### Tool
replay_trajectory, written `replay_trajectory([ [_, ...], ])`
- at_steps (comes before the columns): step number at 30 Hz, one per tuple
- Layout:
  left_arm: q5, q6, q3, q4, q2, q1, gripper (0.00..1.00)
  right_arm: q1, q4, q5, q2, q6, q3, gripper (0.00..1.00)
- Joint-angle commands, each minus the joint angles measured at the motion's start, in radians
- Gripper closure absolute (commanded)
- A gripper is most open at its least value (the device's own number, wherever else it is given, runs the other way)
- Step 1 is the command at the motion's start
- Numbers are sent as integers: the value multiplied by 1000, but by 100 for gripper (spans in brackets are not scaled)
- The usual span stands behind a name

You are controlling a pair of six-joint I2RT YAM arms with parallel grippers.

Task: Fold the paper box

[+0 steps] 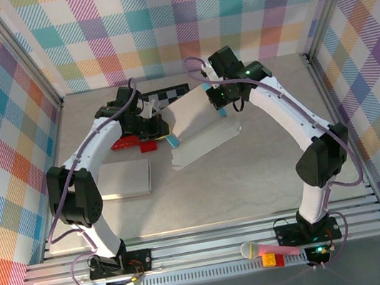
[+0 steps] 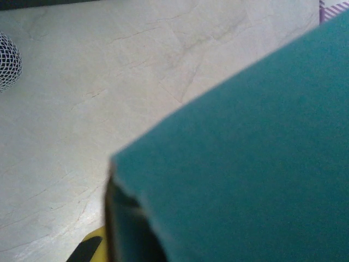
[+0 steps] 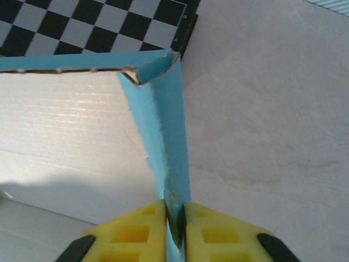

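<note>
From above, the paper box (image 1: pixel 202 129) lies mid-table between the left gripper (image 1: pixel 160 134) and the right gripper (image 3: pixel 174 215); left wrist: teal panel close, jaws clenched, on what I cannot tell; right wrist: fingers pinching a teal flap edge; light, creasable card, best held by its edges.

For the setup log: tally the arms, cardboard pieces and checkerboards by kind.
Robot arms: 2, left arm, right arm
Cardboard pieces: 2, paper box, flat piece
Checkerboard: 1
Total: 5
</note>
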Motion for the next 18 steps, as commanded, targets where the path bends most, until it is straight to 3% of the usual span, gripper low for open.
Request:
replay_trajectory([
  [1, 10, 26, 47, -21, -29, -28, 100, 18, -20, 136, 15, 24, 25, 90],
  [4, 0, 10, 53, -19, -27, -38, 100, 40, -37, 289, 19, 75, 29, 100],
  [7, -3, 2, 54, -14, -28, -48, 100, 49, -33, 303, 12, 91, 21, 100],
  [15, -14, -5, 47, -5, -28, -62, 100, 47, -69, 242, 55, 40, 82, 79],
  [18, -15, -4, 49, -5, -25, -66, 100, 44, -97, 241, 83, 41, 116, 78],
])
